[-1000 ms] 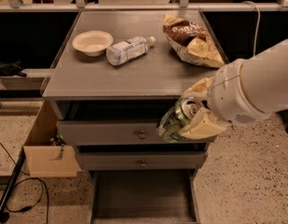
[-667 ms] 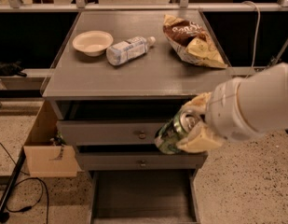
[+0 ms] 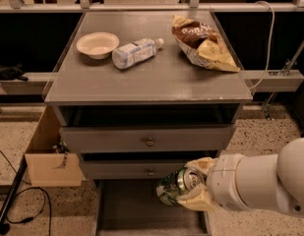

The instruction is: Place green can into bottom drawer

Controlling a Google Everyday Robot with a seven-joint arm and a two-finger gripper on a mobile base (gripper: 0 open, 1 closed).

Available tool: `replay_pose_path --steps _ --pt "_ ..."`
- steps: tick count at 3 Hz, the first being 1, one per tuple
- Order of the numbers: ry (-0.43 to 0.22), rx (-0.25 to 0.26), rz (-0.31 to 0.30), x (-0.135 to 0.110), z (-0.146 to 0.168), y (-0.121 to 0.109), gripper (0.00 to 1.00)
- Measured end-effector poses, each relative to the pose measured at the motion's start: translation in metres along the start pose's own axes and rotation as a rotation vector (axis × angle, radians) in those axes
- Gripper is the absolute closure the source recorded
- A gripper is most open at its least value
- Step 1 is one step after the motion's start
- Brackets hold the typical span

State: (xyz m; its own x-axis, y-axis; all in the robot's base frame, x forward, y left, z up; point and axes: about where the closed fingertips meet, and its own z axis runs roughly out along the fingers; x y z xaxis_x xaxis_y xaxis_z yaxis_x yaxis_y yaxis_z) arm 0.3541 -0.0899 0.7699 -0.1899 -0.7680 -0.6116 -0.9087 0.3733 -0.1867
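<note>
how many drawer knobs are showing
2: one on the top drawer, one on the middle drawer just below. The front of the bottom drawer is out of view, so another may be hidden. The gripper holds the green can over that drawer.

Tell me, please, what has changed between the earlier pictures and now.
The gripper, still shut on the green can, has carried it downward and slightly left in the picture, from the height of the upper drawer to over the open bottom drawer. Nothing was let go. The bowl, plastic bottle and chip bag on the cabinet top stayed put, and the drawer stayed open.
</note>
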Motion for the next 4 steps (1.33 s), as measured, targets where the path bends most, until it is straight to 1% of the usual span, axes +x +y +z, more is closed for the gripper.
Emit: replay_pose_path --steps 2,3,4 --pt "0.002 0.004 -0.013 -0.006 -0.006 -0.002 1.00" --pt "-0.027 0.024 -0.002 0.002 0.015 -0.006 1.00" --pt "-0.117 0.094 0.041 0.043 0.080 -0.028 1.00"
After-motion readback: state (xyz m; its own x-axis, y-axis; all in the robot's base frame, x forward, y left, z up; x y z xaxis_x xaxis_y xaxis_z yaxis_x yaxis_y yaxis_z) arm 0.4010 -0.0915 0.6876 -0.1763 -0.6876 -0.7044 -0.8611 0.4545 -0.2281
